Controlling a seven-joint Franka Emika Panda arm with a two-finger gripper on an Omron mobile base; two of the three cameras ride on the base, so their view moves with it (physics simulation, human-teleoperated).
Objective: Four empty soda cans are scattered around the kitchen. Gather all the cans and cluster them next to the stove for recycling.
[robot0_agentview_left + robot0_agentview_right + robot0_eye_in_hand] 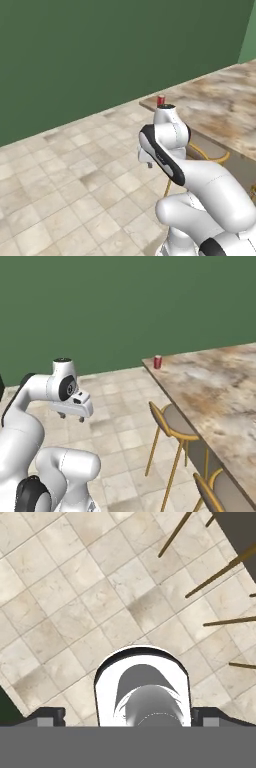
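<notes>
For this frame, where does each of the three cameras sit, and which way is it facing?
Left base view: behind the arm's left, facing the marble table, soda can at its corner; arm lower right.
Right base view: behind its right, same can and table, chairs; arm lower left, claw open.
Hand view: looks down at the tiled floor.
Both base views share can and table.

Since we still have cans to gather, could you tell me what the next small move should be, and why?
Probably drive the base closer to the soda can, which stands upright at the far left corner of the marble table. The gripper hangs open and empty over the floor, well short of that corner.
</notes>
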